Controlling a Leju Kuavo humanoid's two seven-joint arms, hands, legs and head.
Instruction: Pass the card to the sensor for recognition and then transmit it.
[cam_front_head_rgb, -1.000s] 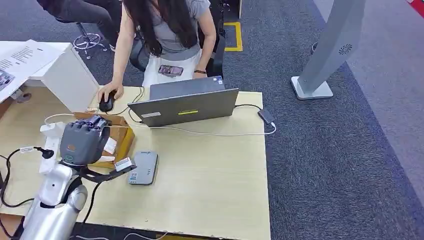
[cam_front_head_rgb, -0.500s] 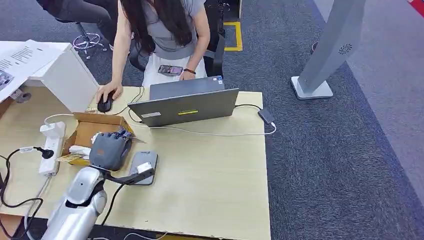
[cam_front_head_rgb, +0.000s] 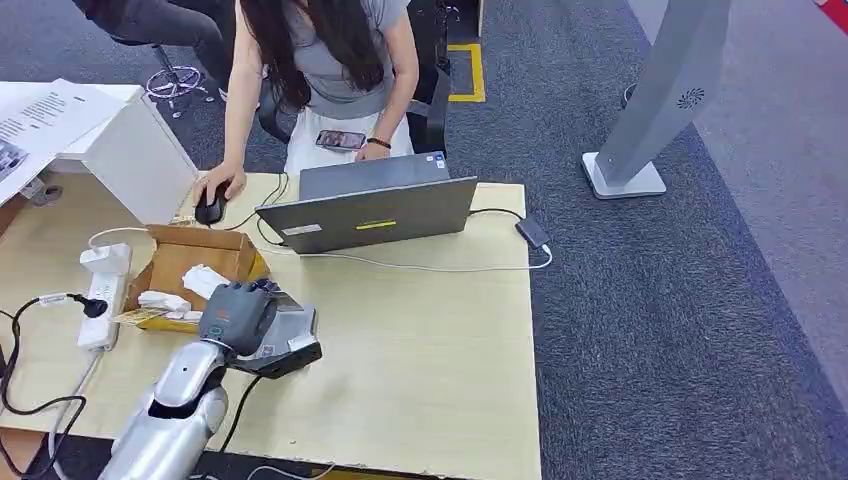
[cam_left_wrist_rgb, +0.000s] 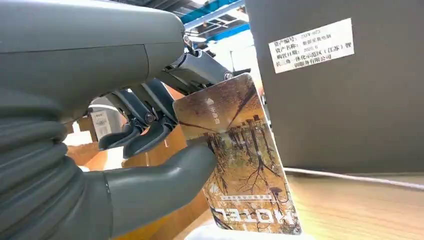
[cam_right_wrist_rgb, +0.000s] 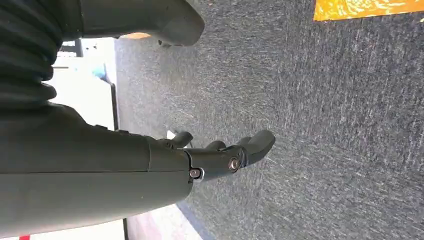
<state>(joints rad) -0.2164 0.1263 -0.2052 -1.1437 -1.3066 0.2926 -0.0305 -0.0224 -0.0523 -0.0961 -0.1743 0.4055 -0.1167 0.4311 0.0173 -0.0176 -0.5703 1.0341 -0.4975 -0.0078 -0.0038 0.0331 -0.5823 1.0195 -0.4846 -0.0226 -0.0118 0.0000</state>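
A white power strip (cam_front_head_rgb: 102, 283) lies at the left edge of the wooden desk (cam_front_head_rgb: 420, 350), its dark cable running out of frame. Just right of it sits an open cardboard box (cam_front_head_rgb: 195, 262) holding white items too small to identify. Right of the box, the robot's left hand (cam_front_head_rgb: 238, 315) hangs palm-down over the grey card sensor (cam_front_head_rgb: 290, 335), covering most of the device, so only its right half shows; whether the hand or card touches it cannot be made out. In the left wrist view the left hand (cam_left_wrist_rgb: 150, 125) pinches the hotel card (cam_left_wrist_rgb: 237, 155) between its thick thumb and dark fingers, the card printed with autumn trees and the word "HOTEL", its lower corners both visible. Beyond the sensor stands an open grey laptop (cam_front_head_rgb: 370, 212), back to the camera, its screen hidden; a white cable trails from it toward the desk's right edge. A seated person (cam_front_head_rgb: 330, 70), head cut off by the frame, rests a hand on a black mouse (cam_front_head_rgb: 211, 207). The right hand (cam_right_wrist_rgb: 220, 152) hangs over grey carpet (cam_right_wrist_rgb: 325, 125), fingers loosely apart, holding nothing.
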